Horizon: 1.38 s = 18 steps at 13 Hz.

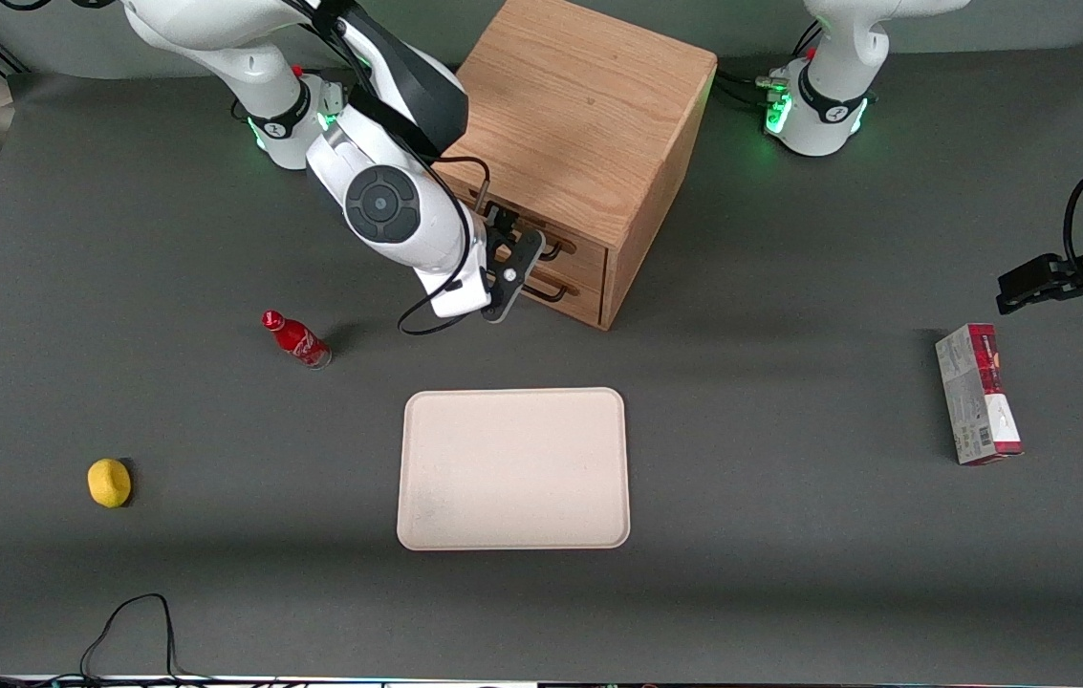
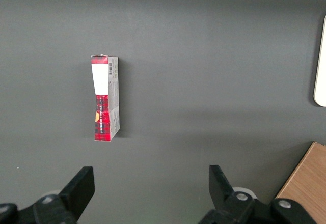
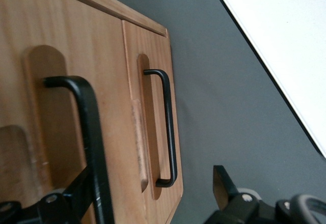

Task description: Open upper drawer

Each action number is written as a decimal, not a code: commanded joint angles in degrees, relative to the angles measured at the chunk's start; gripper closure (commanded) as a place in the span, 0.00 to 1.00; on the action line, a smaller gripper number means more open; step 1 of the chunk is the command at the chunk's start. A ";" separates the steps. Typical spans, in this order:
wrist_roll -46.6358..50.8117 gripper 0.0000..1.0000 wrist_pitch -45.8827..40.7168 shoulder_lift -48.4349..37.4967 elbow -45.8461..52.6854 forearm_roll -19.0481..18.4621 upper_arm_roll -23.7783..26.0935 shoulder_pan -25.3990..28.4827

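Observation:
The wooden cabinet (image 1: 579, 115) stands at the back of the table with its two drawers facing the tray. The upper drawer (image 1: 572, 247) has a black wire handle (image 1: 555, 251); the lower drawer (image 1: 579, 296) lies just beneath it. My right gripper (image 1: 524, 265) is right at the drawer fronts, open and holding nothing. In the right wrist view the upper drawer's handle (image 3: 87, 132) runs close across one finger (image 3: 76, 188). The lower drawer's handle (image 3: 168, 127) ends between the two fingers, and the other finger (image 3: 221, 183) hangs over the table. The gripper (image 3: 150, 191) grips neither handle.
A cream tray (image 1: 513, 468) lies nearer the front camera than the cabinet and also shows in the right wrist view (image 3: 285, 40). A red bottle (image 1: 295, 339) and a yellow lemon (image 1: 109, 482) lie toward the working arm's end. A red and grey box (image 1: 978, 394) (image 2: 105, 98) lies toward the parked arm's end.

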 commanded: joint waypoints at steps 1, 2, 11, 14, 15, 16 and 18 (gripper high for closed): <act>-1.23 0.00 2.03 -0.07 -0.98 -1.51 0.16 0.23; -3.14 0.00 2.03 0.45 -0.54 -3.08 0.16 0.06; -5.80 0.00 1.59 3.53 8.41 -6.44 -7.74 -0.56; -10.79 0.00 1.24 5.55 12.37 -6.26 -11.87 -0.56; -11.68 0.00 1.24 6.34 13.34 -6.26 -13.10 -0.65; -11.86 0.00 1.24 7.22 14.65 -6.26 -14.07 -0.65; -11.43 0.00 1.24 7.84 16.68 -6.26 -15.66 -0.65</act>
